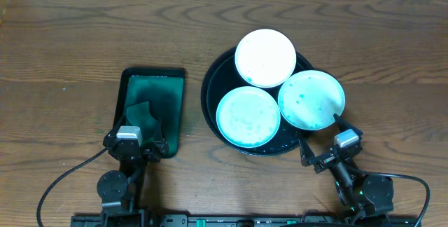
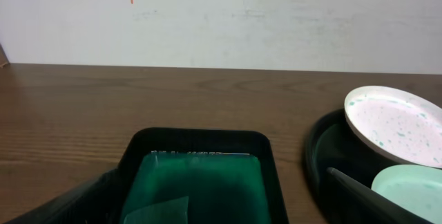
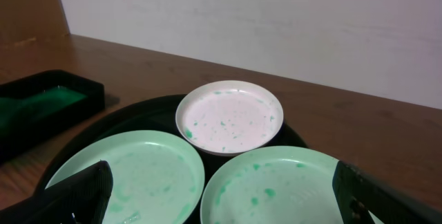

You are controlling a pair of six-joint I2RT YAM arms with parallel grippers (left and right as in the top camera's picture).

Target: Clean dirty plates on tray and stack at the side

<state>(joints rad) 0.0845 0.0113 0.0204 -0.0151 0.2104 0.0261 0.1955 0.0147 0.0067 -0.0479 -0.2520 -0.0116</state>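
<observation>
Three round plates sit on the black tray (image 1: 213, 108). The far plate (image 1: 265, 57) is white with small teal specks. The front-left plate (image 1: 248, 116) and the right plate (image 1: 311, 99) are smeared teal-green. In the right wrist view they show as the far plate (image 3: 229, 117), left plate (image 3: 131, 175) and right plate (image 3: 290, 189). My right gripper (image 1: 323, 139) is open and empty at the tray's front-right rim, its fingers spread over the two near plates (image 3: 221, 196). My left gripper (image 1: 134, 143) is open and empty over the near end of the green tray (image 2: 207, 213).
A small rectangular dark-green tray (image 1: 151, 108) lies left of the black tray, with a folded green cloth (image 1: 142, 111) inside. Bare wood tabletop (image 1: 70, 52) spreads to the left and back. The black tray's rim (image 2: 318, 155) shows in the left wrist view.
</observation>
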